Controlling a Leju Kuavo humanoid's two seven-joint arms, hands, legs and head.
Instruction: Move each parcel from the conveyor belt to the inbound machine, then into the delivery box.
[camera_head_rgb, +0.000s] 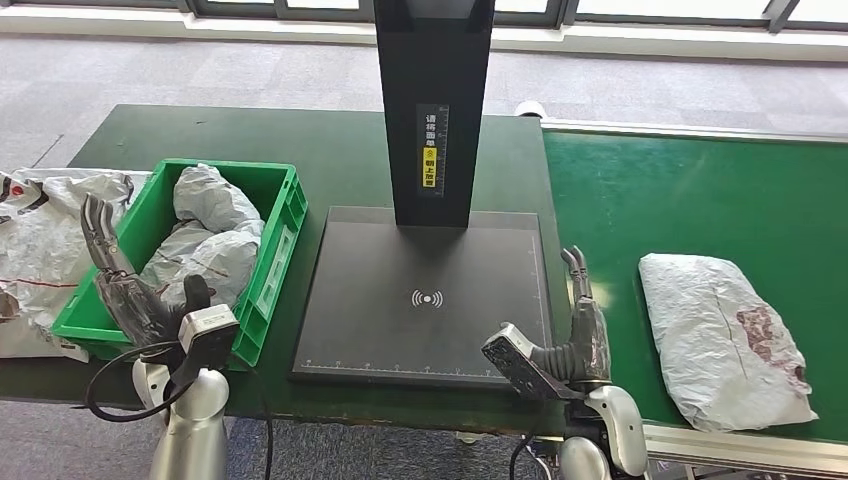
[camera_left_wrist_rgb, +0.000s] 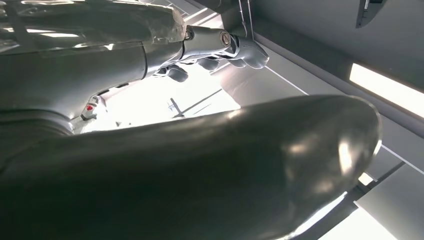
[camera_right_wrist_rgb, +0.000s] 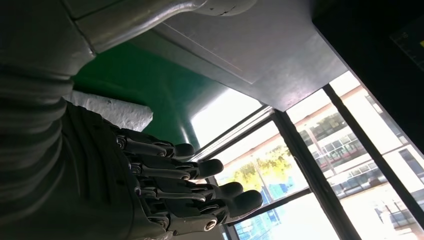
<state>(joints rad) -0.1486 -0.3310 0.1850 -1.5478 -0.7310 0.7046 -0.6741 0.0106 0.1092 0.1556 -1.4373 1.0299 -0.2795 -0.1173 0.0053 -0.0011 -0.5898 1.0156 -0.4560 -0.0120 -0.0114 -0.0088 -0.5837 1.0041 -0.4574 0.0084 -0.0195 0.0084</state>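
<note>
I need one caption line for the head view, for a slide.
Both open hands, left hand and right hand, flank the black scanner platform; one grey plastic parcel waits on the green conveyor belt.

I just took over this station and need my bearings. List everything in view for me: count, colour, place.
Parcel on conveyor belt: one, grey-white bag with a dark red smear, lying flat to the right of the machine.
Conveyor belt: one, green, right side.
Inbound machine: one, black scan plate with black upright column, centre, nothing on the plate.
Delivery box: one, green crate, left of the machine.
Parcels in box: grey bags, count unclear.
Large bag: one, white, far left.
Table: one, dark green.
Left hand: over the box's near corner, holding nothing.
Right hand: between plate and belt, fingers straight, holding nothing.
</note>
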